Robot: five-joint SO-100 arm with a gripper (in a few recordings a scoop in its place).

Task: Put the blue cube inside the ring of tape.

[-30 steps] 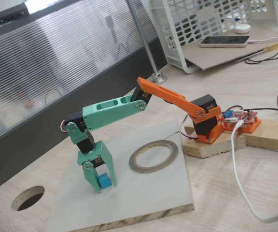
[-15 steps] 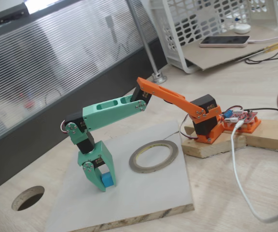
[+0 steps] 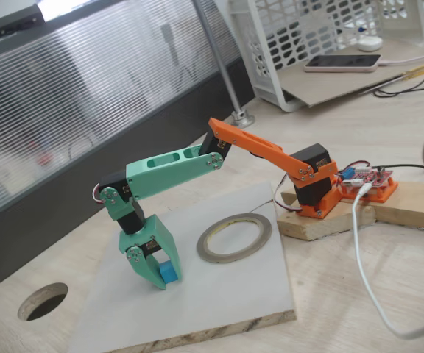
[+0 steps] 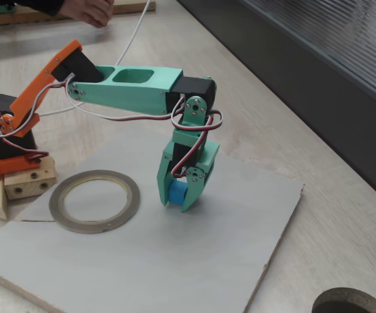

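Where pale board (image 3: 219, 294) lies, green gripper (image 3: 162, 277) pinching small blue cube (image 3: 169, 273); flat tape ring (image 3: 234, 237) apart.

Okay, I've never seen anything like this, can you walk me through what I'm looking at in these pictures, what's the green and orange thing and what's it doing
The green and orange thing is a small robot arm, bolted to a wooden block. At its tip is a green gripper, two fingers that pinch things.

Both pictures show the same moment from two still cameras on different sides of the table, each looking down at an angle.

The arm reaches over a pale grey board lying on the wooden table. On the board lies a flat ring of tape, its middle hollow. Between the gripper's fingers sits a small blue cube, down near the board; the other fixed view shows it too. The gripper looks closed on it. The ring is beside it, not touching.

The dark round hole is cut through the tabletop.
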